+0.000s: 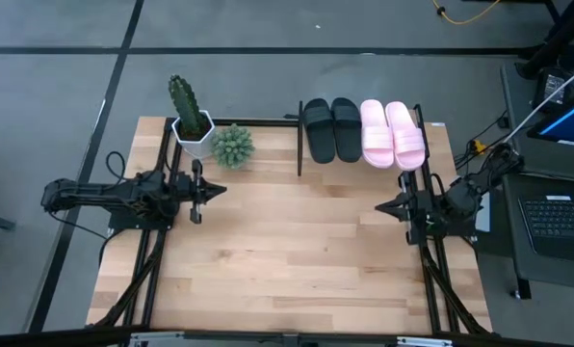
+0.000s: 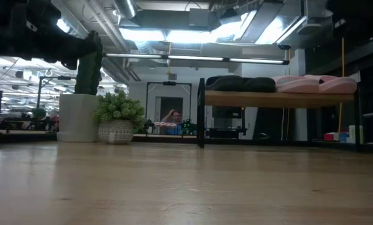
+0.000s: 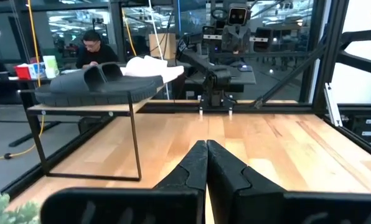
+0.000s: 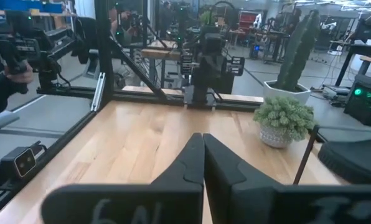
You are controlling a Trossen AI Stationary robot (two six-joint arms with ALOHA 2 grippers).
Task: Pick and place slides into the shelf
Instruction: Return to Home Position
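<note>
Fingers (image 3: 195, 168) of the left gripper (image 1: 213, 190) are pressing fully together and are holding nothing. The right gripper (image 1: 385, 204) is doing the same, with its two dark fingers (image 4: 220, 168) closed on no object. In the high view the left gripper is sitting at the middle left of the frame and the right gripper at the middle right. Both are pointing inward over the wooden table (image 1: 297, 260). I judge that the arms are parking at the sides because the placing work is finished.

All four slides are lying on the shelf (image 2: 274, 99), in the upper middle of the high view. The black pair (image 1: 331, 128) is taking the left half of the board and the pink pair (image 1: 393, 133) the right half. They are lying side by side and sorted by colour, probably so that all four fit across the narrow board.

To the left of the shelf, a cactus (image 1: 183, 99) and a small bushy plant (image 1: 232, 145) are standing well apart from the right gripper but close to the left one.

For writing, pale marks are showing on the right gripper's dark body (image 4: 104, 208), perhaps "6N", but I cannot read them surely. No brand is showing on the slides.
</note>
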